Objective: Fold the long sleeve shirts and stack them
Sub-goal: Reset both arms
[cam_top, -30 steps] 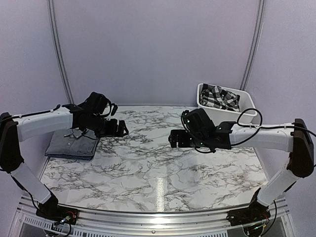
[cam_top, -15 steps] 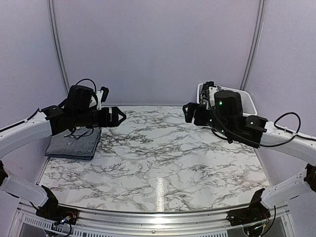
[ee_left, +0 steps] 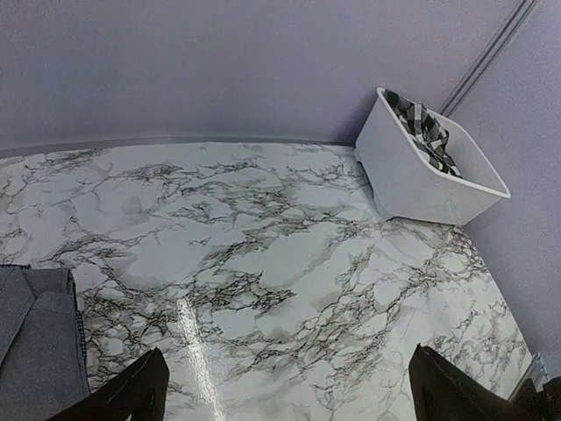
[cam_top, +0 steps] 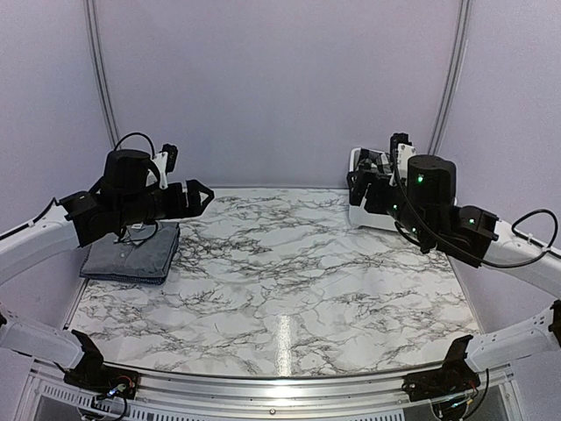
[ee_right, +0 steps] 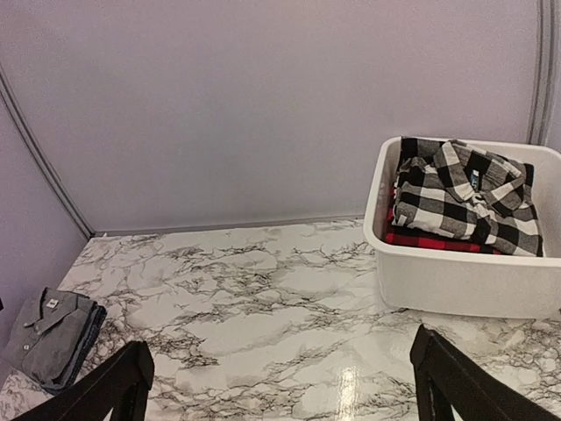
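A folded plain grey shirt (cam_top: 130,254) lies at the table's left edge, collar showing. It also shows in the right wrist view (ee_right: 48,331) and the left wrist view (ee_left: 35,351). A dark blue cloth edge (ee_right: 88,331) shows under it; I cannot make out its pattern. My left gripper (cam_top: 198,196) is open and empty, raised above the table just right of the stack; the left wrist view (ee_left: 285,373) shows bare marble between its fingers. My right gripper (cam_top: 358,191) is open and empty, raised in front of the bin; it also shows in the right wrist view (ee_right: 282,351).
A white bin (cam_top: 370,217) stands at the back right, also in the left wrist view (ee_left: 421,180) and the right wrist view (ee_right: 465,281). It holds a folded black-and-white plaid shirt (ee_right: 465,197) over a red one (ee_right: 429,239). Purple walls close the back and sides.
Both arms rose off the table's middle and drew apart. The left gripper moved back left above the stack's side; the right gripper moved back right toward the bin. Both stayed empty.
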